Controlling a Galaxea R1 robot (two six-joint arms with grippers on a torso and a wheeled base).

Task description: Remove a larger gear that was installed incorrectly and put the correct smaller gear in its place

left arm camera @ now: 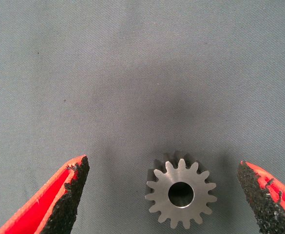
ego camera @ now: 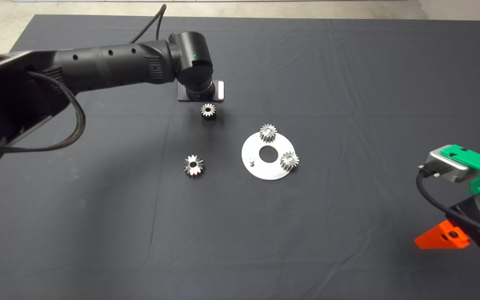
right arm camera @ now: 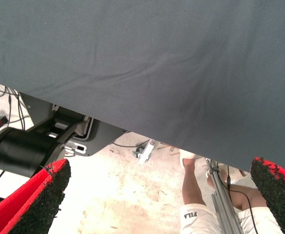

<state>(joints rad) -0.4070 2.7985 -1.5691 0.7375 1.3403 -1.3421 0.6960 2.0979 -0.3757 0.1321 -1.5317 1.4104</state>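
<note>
- Dark cloth mat (ego camera: 348,233) covers the table; a round metal plate (ego camera: 261,171) lies near its middle, carrying two small gears (ego camera: 268,133) on pins and one bare pin (ego camera: 251,160).
- Left gripper (left arm camera: 164,195) hovers over the smaller gear (left arm camera: 181,196), which lies flat on the mat, apart from the plate on its far side. Its fingers (left arm camera: 66,195) stand wide open, one to each side of the gear, touching nothing.
- Larger gear (ego camera: 193,165) lies loose on the mat, beside the plate and well clear of the gripper.
- Right gripper (right arm camera: 157,195) waits at the mat's lower right edge, fingers spread and empty; a person's leg (right arm camera: 193,195) shows on the floor beyond.
- Risk: the gear sits closer to one pad than the other. On closing, that pad would likely meet it first and push it sideways.
- Risk: pads bearing on tooth tips rather than flanks may let the gear rotate or tilt during lifting.
- Risk: a tilted gear would probably miss or jam on the bare pin, or clash with the teeth of the neighbouring gears.
</note>
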